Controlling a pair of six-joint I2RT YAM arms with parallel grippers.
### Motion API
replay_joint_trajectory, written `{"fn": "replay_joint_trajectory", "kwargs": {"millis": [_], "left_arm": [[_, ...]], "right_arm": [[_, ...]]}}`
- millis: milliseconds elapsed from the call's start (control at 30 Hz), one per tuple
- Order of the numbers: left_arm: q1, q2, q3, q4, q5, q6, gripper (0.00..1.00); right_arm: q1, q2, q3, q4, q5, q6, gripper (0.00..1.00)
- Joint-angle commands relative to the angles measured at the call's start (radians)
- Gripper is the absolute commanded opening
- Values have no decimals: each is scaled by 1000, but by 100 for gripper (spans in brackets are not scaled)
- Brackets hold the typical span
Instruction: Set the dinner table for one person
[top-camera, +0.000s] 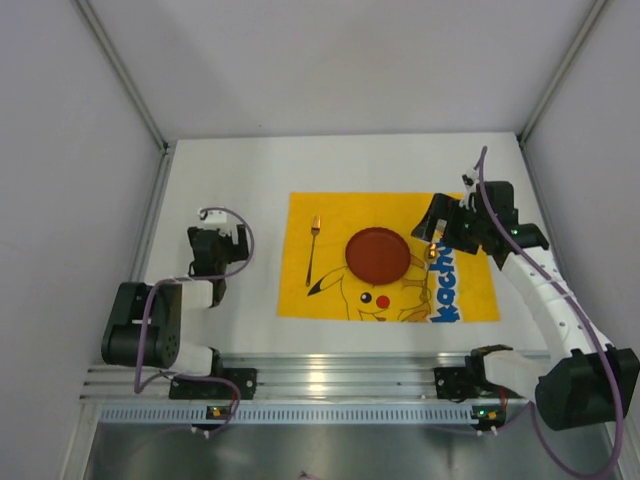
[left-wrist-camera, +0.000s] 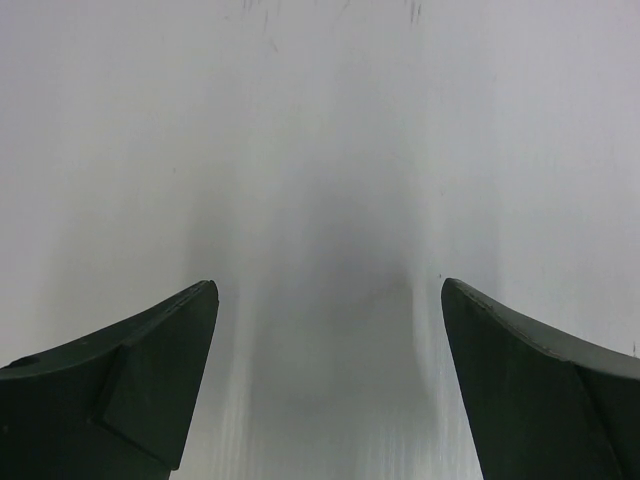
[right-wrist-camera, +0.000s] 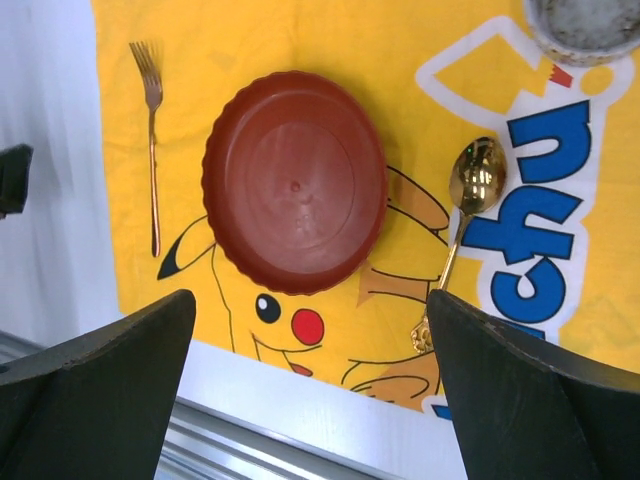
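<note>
The white dinner table (top-camera: 230, 170) carries a yellow Pikachu mat (top-camera: 330, 210). On the mat a dark red plate (top-camera: 378, 255) lies in the middle, a gold fork (top-camera: 312, 250) to its left and a gold spoon (top-camera: 429, 275) to its right. The right wrist view shows the plate (right-wrist-camera: 295, 180), fork (right-wrist-camera: 152, 140) and spoon (right-wrist-camera: 465, 230). My right gripper (top-camera: 440, 228) hangs open and empty above the mat's right part (right-wrist-camera: 310, 300). My left gripper (top-camera: 218, 245) is open and empty over bare table (left-wrist-camera: 328, 285), left of the mat.
A grey round rim, of a cup or a bowl, (right-wrist-camera: 585, 25) shows at the mat's far right corner; in the top view my right arm hides it. Silver rails (top-camera: 320, 380) run along the near edge. Grey walls (top-camera: 80, 150) close in both sides.
</note>
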Motion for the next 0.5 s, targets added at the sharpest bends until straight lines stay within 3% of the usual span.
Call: {"fn": "replay_joint_trajectory", "kwargs": {"millis": [0, 67, 100, 133, 400, 467], "left_arm": [[39, 52, 36, 207, 101, -16, 99], [54, 98, 18, 278, 185, -31, 99], [54, 156, -6, 450, 175, -25, 99], [56, 168, -33, 488, 169, -34, 99], [54, 153, -40, 447, 172, -34, 98], [54, 152, -39, 446, 172, -34, 98]], "right_arm": [[24, -48, -21, 108, -75, -34, 100], [35, -63, -40, 140, -52, -37, 100], [35, -80, -48, 154, -46, -31, 100], [37, -85, -55, 169, -41, -31, 100], [37, -36, -129, 315, 45, -52, 100], [35, -1, -133, 319, 141, -46, 100]]}}
